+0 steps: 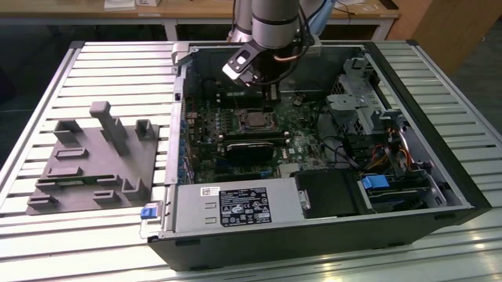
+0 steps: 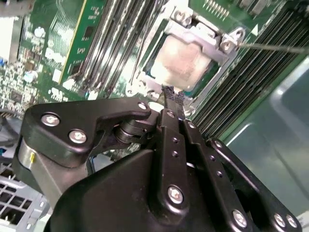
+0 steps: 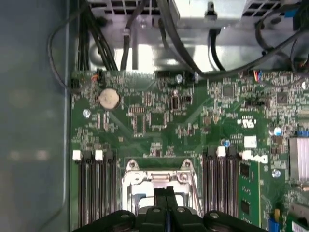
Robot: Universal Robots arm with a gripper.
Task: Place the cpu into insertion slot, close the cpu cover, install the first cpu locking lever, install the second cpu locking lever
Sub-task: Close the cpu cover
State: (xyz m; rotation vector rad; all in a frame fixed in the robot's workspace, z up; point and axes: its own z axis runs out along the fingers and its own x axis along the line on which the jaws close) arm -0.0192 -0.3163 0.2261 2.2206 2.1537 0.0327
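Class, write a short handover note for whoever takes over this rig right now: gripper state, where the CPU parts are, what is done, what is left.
Gripper: shut, nothing seen between its tips, which are at the edge of the insertion slot.
The cpu sits in the slot, with the cpu cover down around it.
Done: placing, cover closing, first locking lever.
Left: the second locking lever. One thin lever rod sticks out over the memory slots; it is not latched.

A pale slatted table (image 1: 94, 64) is seen across the exterior view. At the top edge a wooden desk (image 1: 196, 9) is placed, at the upper right a wooden panel (image 1: 459, 29).
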